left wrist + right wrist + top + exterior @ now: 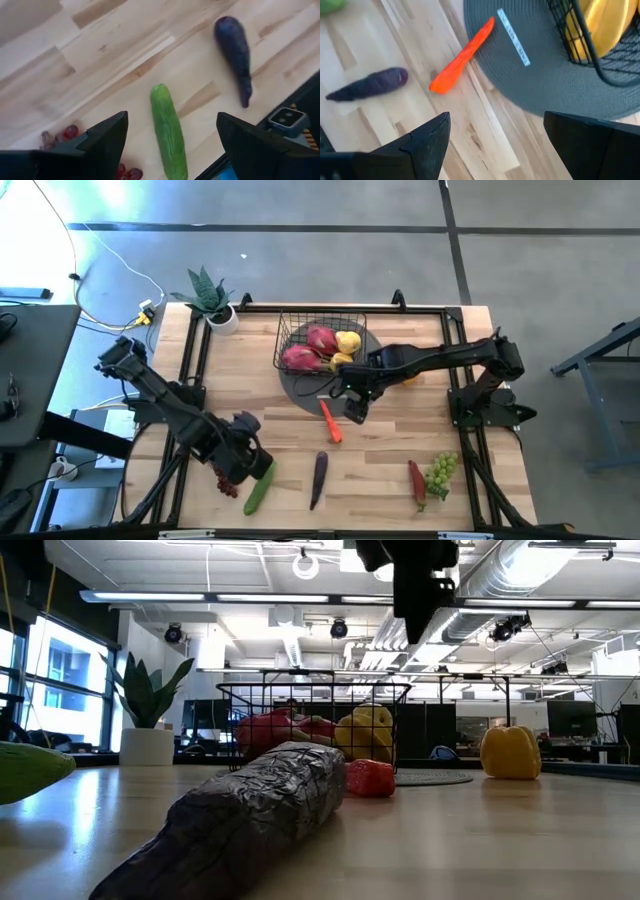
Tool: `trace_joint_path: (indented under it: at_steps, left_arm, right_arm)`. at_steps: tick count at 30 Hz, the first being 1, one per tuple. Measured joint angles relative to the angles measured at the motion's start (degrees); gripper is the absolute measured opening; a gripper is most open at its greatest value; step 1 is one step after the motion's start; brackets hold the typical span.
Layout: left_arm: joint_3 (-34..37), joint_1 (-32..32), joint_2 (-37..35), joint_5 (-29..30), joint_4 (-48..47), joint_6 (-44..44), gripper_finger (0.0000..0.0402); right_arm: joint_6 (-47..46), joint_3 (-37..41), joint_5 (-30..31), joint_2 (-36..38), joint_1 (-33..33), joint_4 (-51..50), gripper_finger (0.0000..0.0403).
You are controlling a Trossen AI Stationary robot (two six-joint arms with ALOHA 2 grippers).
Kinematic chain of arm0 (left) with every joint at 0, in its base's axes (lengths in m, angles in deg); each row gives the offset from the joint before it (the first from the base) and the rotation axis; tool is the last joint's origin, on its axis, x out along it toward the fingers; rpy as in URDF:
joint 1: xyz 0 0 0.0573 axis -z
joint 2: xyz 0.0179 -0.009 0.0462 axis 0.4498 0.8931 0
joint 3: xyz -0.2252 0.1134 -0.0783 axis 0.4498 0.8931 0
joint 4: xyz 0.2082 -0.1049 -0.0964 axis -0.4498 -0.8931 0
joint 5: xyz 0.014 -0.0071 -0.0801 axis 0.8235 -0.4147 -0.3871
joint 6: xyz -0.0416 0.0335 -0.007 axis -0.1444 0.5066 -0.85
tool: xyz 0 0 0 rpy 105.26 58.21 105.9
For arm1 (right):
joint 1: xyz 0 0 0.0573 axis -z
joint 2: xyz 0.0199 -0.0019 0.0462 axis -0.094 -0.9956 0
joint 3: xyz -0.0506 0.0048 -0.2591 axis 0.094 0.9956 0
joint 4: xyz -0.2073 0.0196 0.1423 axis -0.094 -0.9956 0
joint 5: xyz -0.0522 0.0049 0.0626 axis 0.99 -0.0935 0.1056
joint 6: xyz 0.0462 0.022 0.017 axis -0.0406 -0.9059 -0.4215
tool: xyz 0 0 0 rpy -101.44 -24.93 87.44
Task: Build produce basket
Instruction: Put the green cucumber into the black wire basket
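Risk at pickup: right gripper, fingers wide, hovers over the carrot straddling the grey mat's edge beside the part-filled basket near the tabletop's far edge, and could roll it; left gripper, also wide, hovers over the near-edge cucumber.

orange carrot – tip on grey mat

Overhead looking down, table-level view, two wrist close-ups sharing purple pod
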Motion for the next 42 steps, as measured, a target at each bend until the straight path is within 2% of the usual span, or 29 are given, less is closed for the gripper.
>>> trace_joint_path:
  at_steps: [14,32,42]
  left_arm:
    - [0.0,3.54,11.03,-3.39,1.12,-8.82,0.0294]
    - [0.0,3.36,20.58,-7.2,11.63,-12.25,0.0294]
    - [-0.02,2.88,23.47,-8.03,11.62,-15.1,0.0294]
  right_arm:
    - [0.42,-6.96,0.24,-0.02,-3.23,-3.83,0.0303]
    - [2.35,-7.1,0.67,-0.02,-3.48,-5.18,0.0303]
    - [2.56,-7.1,1.98,-0.02,-3.53,-5.98,0.0303]
